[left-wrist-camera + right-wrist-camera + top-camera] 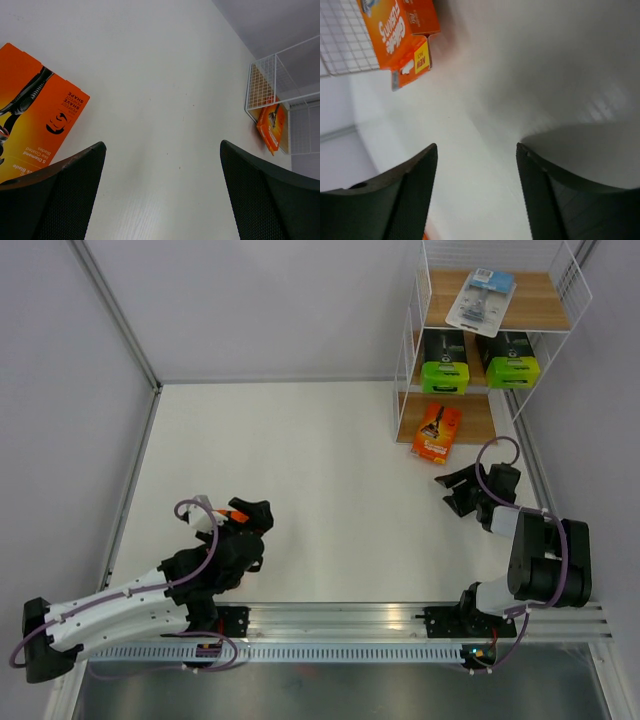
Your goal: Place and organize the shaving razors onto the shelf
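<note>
Razor card [37,112] beside left end effector [162,147]

Shelf [540,305], white wire with wood boards, at far-right corner: clear blister pack [480,297] flat on top board, two black-and-lime boxes [445,370] [512,362] side by side on middle board. First orange card [437,432] hangs off bottom board, tilted onto the table. Second orange card [35,115] lies flat toward near-left corner.

The near orange card [35,115] runs off the left wrist view's left edge; overhead, the left tool [248,516] hides most of it.
</note>
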{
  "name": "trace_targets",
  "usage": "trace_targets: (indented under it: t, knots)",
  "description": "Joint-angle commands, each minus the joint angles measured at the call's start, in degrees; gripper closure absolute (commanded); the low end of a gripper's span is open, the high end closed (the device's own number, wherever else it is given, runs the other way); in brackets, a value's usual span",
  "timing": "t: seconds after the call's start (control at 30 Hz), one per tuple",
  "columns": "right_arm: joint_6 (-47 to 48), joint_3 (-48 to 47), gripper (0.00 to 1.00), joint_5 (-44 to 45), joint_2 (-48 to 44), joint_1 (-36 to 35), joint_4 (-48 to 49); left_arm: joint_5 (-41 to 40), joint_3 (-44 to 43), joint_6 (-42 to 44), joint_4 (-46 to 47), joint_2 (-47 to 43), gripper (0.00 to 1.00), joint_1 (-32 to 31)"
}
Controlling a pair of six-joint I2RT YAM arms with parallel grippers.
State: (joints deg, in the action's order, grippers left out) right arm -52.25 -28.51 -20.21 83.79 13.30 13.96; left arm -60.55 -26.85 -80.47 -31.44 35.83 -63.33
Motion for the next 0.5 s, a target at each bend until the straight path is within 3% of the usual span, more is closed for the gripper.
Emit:
trace_targets:
  t: [0.0,0.07,0.47]
  knots:
    - [-15.49,5.56,0.33,0.61,-1.26,-0.12,18.32,0.53,0.4,-0.4,-0.73,-1.73,0.0,0.31]
    - [-20.34,7.41,0.34,2.09,-0.65,-0.64,23.9,0.53,0.66,-0.13,-0.9,-2.61,0.0,0.31]
    - [-29.14,5.75,0.45,6.76,13.67,-2.84,43.34,0.7,1.89,0.04,-1.78,-7.09,0.0,0.31]
